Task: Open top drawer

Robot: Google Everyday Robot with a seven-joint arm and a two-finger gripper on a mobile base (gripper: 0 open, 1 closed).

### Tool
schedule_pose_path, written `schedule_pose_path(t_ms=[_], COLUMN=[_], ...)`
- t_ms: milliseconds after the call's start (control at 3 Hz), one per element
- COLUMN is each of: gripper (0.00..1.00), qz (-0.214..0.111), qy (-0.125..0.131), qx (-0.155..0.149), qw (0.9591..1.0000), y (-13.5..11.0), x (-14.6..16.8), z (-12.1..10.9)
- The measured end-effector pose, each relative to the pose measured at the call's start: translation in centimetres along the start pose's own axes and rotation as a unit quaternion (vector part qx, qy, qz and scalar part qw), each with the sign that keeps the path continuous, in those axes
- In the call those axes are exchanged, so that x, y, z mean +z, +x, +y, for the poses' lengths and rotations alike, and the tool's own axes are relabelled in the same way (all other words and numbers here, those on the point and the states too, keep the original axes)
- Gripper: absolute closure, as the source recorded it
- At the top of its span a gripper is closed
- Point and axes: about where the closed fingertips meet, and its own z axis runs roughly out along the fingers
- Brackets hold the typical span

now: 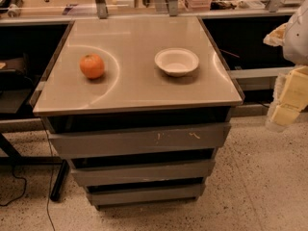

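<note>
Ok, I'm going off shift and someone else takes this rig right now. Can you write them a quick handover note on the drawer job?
Gripper: at the right edge of the view, beside the cabinet, not touching it.
Top drawer: its scratched front sits just under the cabinet top, no interior showing; it looks closed.
Done: nothing visible yet.
Left: bring the gripper to the drawer front, then pull it out.
</note>
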Motion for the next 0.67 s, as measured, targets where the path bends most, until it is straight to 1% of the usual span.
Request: schedule_pose_path(t_ms=[333, 667], gripper=[0.00, 0.00], qz=[0.000, 0.002], qy=[0.000, -0.003], qx=[0.000, -0.003], qw=[1.0000, 1.0000], y=[0.0, -0.4], x=[0.0, 1.0], z=[0.0, 0.4])
